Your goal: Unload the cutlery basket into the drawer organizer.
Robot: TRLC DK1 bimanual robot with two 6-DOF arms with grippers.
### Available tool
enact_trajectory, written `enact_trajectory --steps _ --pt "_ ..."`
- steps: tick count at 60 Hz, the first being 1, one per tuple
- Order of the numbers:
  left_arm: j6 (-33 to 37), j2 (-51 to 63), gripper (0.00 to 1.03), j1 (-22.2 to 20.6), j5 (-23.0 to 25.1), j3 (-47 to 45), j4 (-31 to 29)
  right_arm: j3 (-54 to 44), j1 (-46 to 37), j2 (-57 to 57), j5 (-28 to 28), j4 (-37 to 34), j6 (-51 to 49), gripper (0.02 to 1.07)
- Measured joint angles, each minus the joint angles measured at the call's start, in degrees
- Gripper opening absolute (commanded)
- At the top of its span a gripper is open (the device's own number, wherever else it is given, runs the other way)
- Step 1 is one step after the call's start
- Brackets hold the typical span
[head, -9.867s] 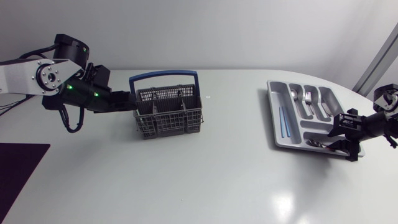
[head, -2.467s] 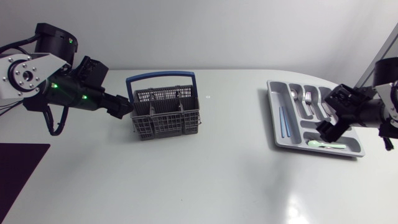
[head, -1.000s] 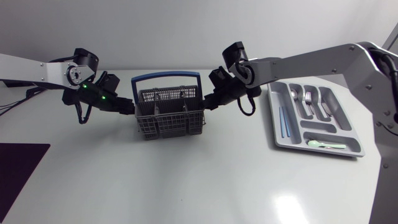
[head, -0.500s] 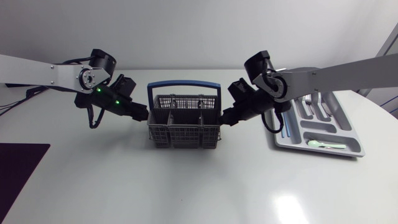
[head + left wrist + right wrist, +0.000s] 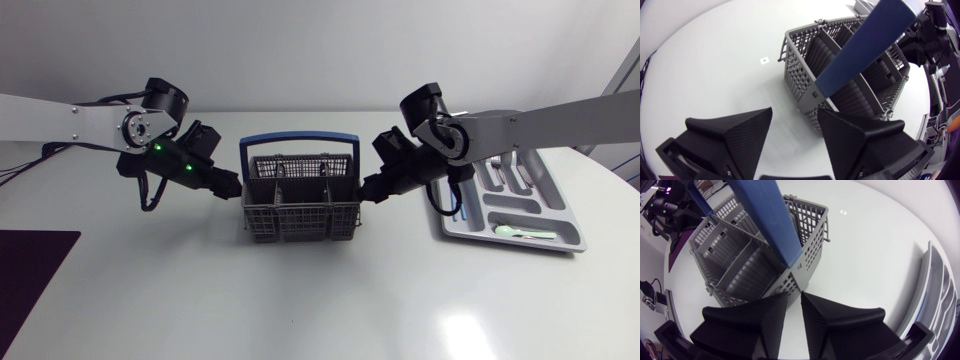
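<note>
As far as its compartments show from either wrist, the grey plastic lattice cutlery basket [image 5: 300, 205] holds nothing: I see bare dividers and bare floor under its blue arched handle [image 5: 296, 140], though the deepest corners are shaded and I cannot swear to them. It stands upright near the middle of the white table [image 5: 320, 300], well apart from the silver-grey moulded drawer organizer [image 5: 470, 232] at my right.

That organizer already carries metal forks and spoons [image 5: 510, 175] in its long slots and a pale green spoon [image 5: 525, 234] lying across its front compartment. So I judge the unloading done or all but done, with at most a last check of the basket left.

My left gripper [image 5: 795, 117] sits just beside the basket's left end, fingers spread wide, the corner ahead of them and not between them. My right gripper [image 5: 794, 300] is at the opposite end, drawn narrow. The end wall stops ahead of the slit between its tips, which I read as no pinch on that wall.
</note>
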Motion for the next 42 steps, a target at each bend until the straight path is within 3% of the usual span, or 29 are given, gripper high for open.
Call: enact_trajectory --steps 34,36,40,42 --pt "-0.02 0.02 0.69 1.03 0.17 0.02 0.04 -1.44 -0.04 -0.09 -0.17 1.51 -0.04 0.30" --pt "0.00 0.02 0.69 1.29 0.48 0.02 0.07 -1.62 -0.15 -0.22 -0.17 1.57 -0.17 0.34" --pt "-0.02 0.02 0.72 1.95 0.94 0.02 0.24 -2.34 -0.55 -0.81 -0.13 1.70 -0.44 0.57" --pt "0.00 0.00 0.75 2.32 0.98 0.02 0.33 -2.78 -0.81 -1.36 -0.07 1.70 -0.63 0.64"
